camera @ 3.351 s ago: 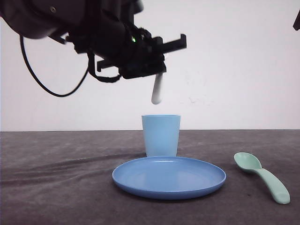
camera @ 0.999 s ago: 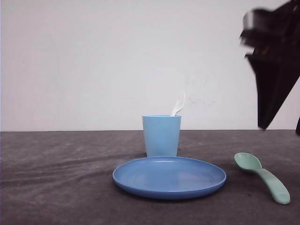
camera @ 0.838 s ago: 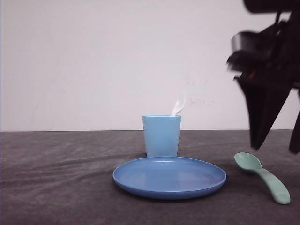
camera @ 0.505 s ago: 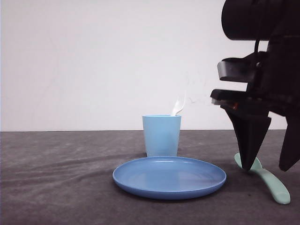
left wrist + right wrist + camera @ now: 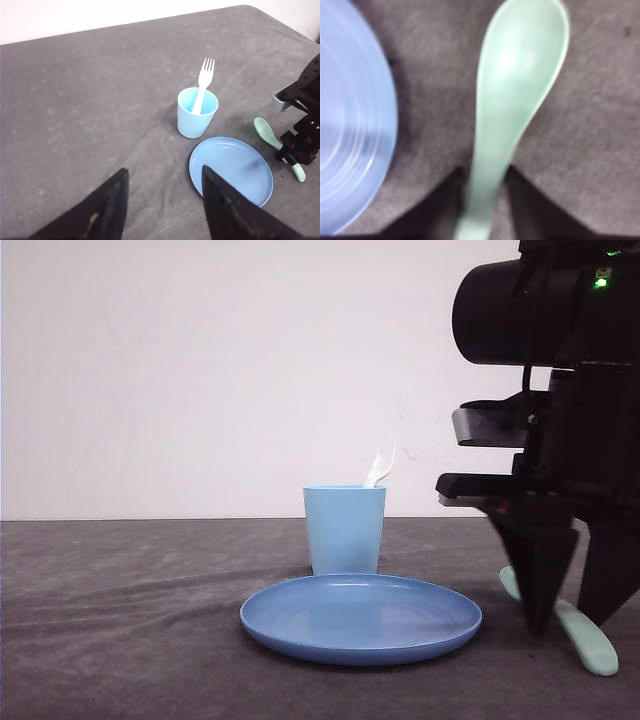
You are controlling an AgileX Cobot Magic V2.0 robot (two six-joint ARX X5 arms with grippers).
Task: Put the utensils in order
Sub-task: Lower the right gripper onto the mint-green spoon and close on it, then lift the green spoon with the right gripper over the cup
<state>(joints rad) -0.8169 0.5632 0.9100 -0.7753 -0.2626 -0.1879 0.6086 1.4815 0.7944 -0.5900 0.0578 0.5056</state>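
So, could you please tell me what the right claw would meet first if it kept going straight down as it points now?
Most likely the mint-green spoon: the right claw points down with its fingers astride the spoon's handle, so the table follows right after.

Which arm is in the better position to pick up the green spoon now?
The right. Its gripper is down over the spoon, open fingers straddling the handle. The left gripper is raised, far away.
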